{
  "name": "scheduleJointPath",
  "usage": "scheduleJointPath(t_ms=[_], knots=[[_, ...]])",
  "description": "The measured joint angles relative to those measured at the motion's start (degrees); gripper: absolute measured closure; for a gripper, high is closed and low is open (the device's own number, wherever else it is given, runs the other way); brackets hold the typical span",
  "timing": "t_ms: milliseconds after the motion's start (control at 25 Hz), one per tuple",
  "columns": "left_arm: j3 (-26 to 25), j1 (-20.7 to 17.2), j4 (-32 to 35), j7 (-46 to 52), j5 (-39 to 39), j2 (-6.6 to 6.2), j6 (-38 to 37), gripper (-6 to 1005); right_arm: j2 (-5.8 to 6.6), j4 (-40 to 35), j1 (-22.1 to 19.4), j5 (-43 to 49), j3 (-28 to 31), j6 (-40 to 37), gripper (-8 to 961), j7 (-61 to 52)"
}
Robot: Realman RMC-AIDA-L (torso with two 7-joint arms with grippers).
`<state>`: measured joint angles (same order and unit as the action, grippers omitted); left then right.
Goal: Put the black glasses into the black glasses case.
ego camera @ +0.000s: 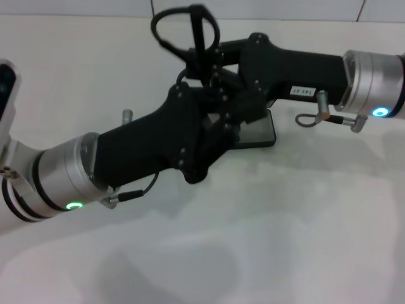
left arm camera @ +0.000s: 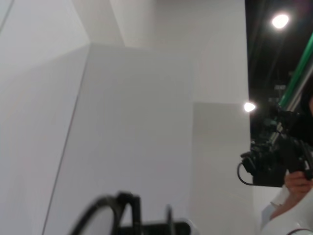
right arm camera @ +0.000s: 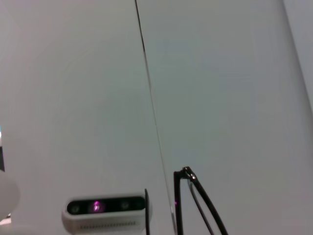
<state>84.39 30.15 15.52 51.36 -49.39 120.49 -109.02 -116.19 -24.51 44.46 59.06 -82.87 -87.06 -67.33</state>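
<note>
The black glasses (ego camera: 183, 31) are held upright in the air above the middle of the table, one oval lens rim to the left and a temple arm running down into the grippers. My right gripper (ego camera: 204, 63) comes in from the right and looks shut on the frame's lower part. From the lower left, my left gripper (ego camera: 218, 104) crowds right beneath it. The black glasses case (ego camera: 261, 134) lies on the table under both arms, mostly hidden. A lens rim of the glasses (left arm camera: 105, 215) shows in the left wrist view, thin temple arms (right arm camera: 195, 205) in the right wrist view.
The white table (ego camera: 285, 221) stretches out in front of the arms, with a white wall (ego camera: 76, 7) behind. A person's hand beside dark equipment (left arm camera: 274, 161) appears far off in the left wrist view.
</note>
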Motion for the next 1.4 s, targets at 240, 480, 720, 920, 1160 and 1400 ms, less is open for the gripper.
scheduleJointPath(t_ms=[240,480,720,920,1160,1400], knots=[[-0.36,-0.24,-0.31,-0.01,1.91,0.01,0.22,934,0.0,-0.01,0.24,-0.06,-1.4,0.74,846,-0.09],[-0.37,-0.12,-2.44,0.3,3.71,-0.05,0.99,934,0.0,-0.01,-0.02,-0.24,-1.68,0.47,847,-0.3],[-0.37,-0.18,-2.52,0.7,3.86,-0.11,1.87,934,0.0,-0.01,-0.5,-1.31,-1.89,0.15,847,-0.43],[-0.12,-0.92,-2.09,0.7,3.83,-0.53,-0.56,934,0.23,-0.45,-1.48,-1.3,-1.51,0.91,847,-0.4],[-0.88,-4.27,-0.57,1.32,4.6,-3.49,-7.24,934,2.48,-10.7,-6.07,4.96,-1.47,3.33,848,-5.7],[-7.05,-11.8,4.26,4.55,5.52,-6.89,-7.44,935,5.18,-47.12,-14.37,36.28,-1.32,8.97,848,-35.65]])
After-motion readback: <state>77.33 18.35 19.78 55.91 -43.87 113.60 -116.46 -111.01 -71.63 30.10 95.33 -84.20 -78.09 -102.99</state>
